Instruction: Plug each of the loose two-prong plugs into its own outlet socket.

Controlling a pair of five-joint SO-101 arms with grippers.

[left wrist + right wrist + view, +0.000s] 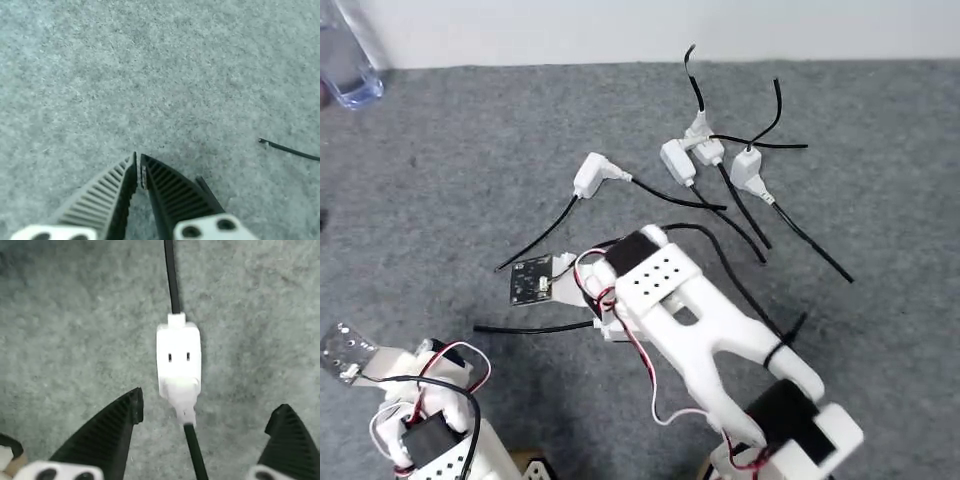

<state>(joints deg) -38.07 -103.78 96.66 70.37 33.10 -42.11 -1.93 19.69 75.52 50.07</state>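
The right gripper (pixel 209 401) is hanging empty, jaws spread wide, with the socket (pixel 179 347) lying centred just beyond them. I'd clamp its body squarely, not the cord (pixel 172 280). The left gripper (pixel 139 159) is resting all but closed, holding nothing.

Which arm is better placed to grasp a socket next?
Right, probably. The right gripper is open and aimed at a white socket lying close ahead. The left gripper is shut above bare carpet, with a cable end nearby.

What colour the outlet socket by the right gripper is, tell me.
Outlet socket is white; best in the right wrist view.
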